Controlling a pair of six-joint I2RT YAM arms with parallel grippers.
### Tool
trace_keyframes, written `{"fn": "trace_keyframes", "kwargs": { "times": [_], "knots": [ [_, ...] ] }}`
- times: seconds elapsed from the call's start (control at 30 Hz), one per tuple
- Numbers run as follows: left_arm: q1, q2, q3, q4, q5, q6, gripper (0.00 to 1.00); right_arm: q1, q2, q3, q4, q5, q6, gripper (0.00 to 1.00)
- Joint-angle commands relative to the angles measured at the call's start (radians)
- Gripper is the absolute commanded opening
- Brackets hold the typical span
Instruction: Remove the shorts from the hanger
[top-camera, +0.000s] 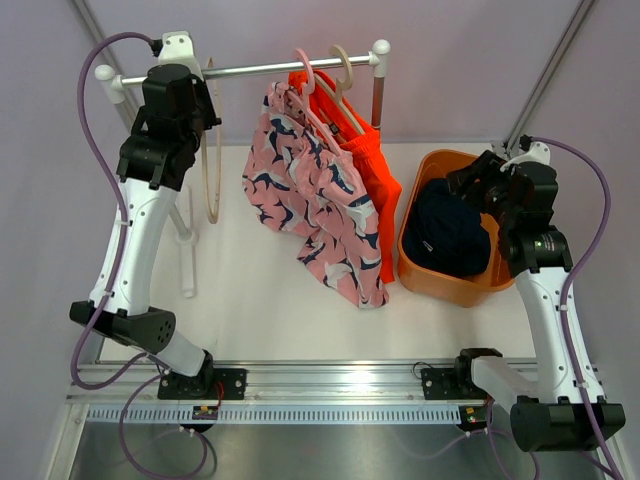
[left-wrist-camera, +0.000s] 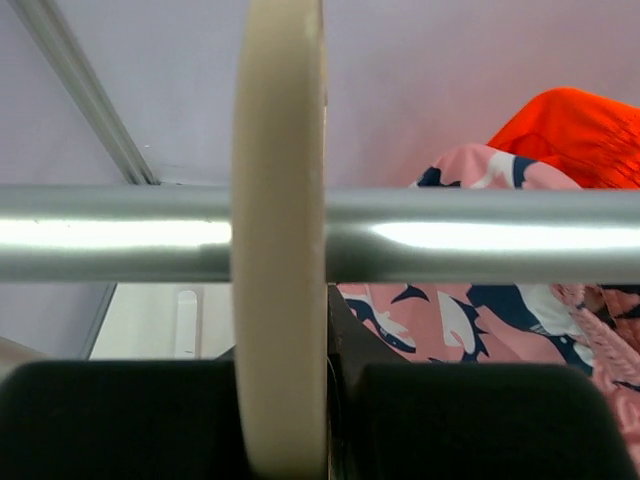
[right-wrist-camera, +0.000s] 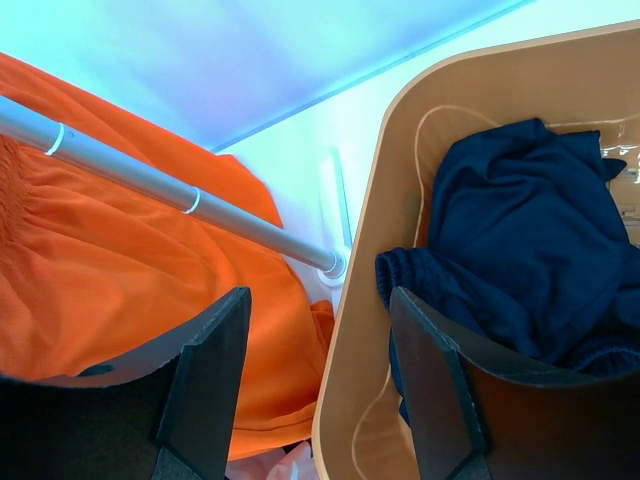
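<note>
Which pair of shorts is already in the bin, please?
The navy pair, crumpled in the orange bin; the pink patterned pair and the orange pair hang from the rail.

This is a robotics lab cell. A bare white table (top-camera: 250, 320) is boxed in by plain pale walls (top-camera: 460, 70), with aluminium struts (top-camera: 548, 75) rising from its far corners. A metal rail (top-camera: 330, 385) along its near edge carries a left arm (top-camera: 130, 250) and a right arm (top-camera: 545, 300), both white and black and trailing looped purple cables (top-camera: 95, 130). The rest reads as staged props: a small rack (top-camera: 250, 68) along the far edge hung with shorts (top-camera: 310, 200) on hangers (top-camera: 340, 65), and an orange bin (top-camera: 425, 275) near the right edge.
</note>
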Motion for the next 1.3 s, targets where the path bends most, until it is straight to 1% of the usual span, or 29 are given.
{"fn": "trace_keyframes", "kwargs": {
  "times": [0.0,0.27,0.57,0.63,0.73,0.77,0.83,0.87,0.93,0.97,1.2,1.27],
  "knots": [
    [0.035,0.017,0.061,0.07,-0.031,0.017,0.0,0.007,-0.002,0.047,0.022,-0.031,-0.009,0.66],
    [0.116,0.063,0.074,0.048,0.017,0.005,0.0,0.01,0.011,0.054,0.019,-0.044,-0.011,0.66],
    [0.126,0.071,0.015,-0.013,0.057,-0.007,0.0,0.024,0.011,0.047,0.018,-0.049,-0.009,0.65],
    [0.126,0.048,-0.009,-0.012,0.055,-0.017,0.05,0.025,0.009,0.044,0.018,-0.049,-0.009,0.65],
    [0.126,0.017,-0.074,0.011,0.055,-0.023,0.08,0.028,0.006,0.041,0.013,-0.049,-0.009,0.65],
    [0.126,-0.001,-0.098,0.019,0.055,-0.024,0.11,0.028,0.003,0.042,0.012,-0.049,-0.009,0.65],
    [0.126,-0.016,-0.115,0.025,0.055,-0.027,0.15,0.03,0.0,0.041,0.01,-0.051,-0.009,0.65],
    [0.126,-0.027,-0.121,0.025,0.054,-0.029,0.2,0.031,-0.003,0.041,0.009,-0.051,-0.011,0.65],
    [0.126,-0.041,-0.14,0.036,0.057,-0.029,0.22,0.031,-0.003,0.039,0.007,-0.051,-0.009,0.65],
    [0.126,-0.056,-0.146,0.04,0.058,-0.029,0.27,0.033,-0.003,0.041,0.006,-0.049,-0.009,0.65],
    [0.124,-0.121,-0.187,0.053,0.06,-0.03,0.41,0.041,-0.008,0.039,0.002,-0.051,-0.009,0.65],
    [0.124,-0.156,-0.212,0.067,0.052,-0.024,0.44,0.045,-0.009,0.041,-0.001,-0.049,-0.009,0.65]
  ]
}}
